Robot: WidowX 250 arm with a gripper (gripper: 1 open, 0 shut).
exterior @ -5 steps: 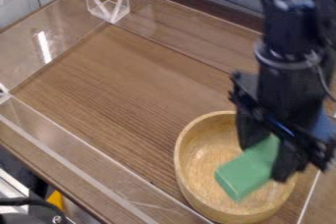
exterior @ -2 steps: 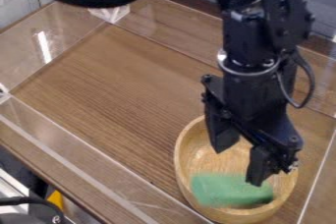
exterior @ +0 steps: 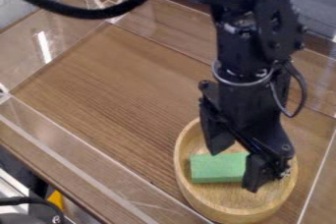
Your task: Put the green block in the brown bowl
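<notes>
The green block (exterior: 217, 167) lies flat inside the brown bowl (exterior: 221, 208) at the lower right of the wooden table. Its right end is hidden behind one finger. My gripper (exterior: 238, 157) points straight down into the bowl, right over the block. Its black fingers (exterior: 210, 138) are spread apart on either side of the block, and the jaws stand open without squeezing it. The dark arm rises above the bowl and hides its far rim.
Clear acrylic walls (exterior: 53, 135) fence the wooden table top (exterior: 118, 81) on the left and front. A small transparent stand (exterior: 108, 7) sits at the back edge. Dark equipment with a yellow mark (exterior: 50, 215) shows at the bottom left corner.
A second ago the block hung tilted between the fingers. Now it lies flat in the bowl, the fingers have spread wider, and the arm has shifted left and sunk slightly.
</notes>
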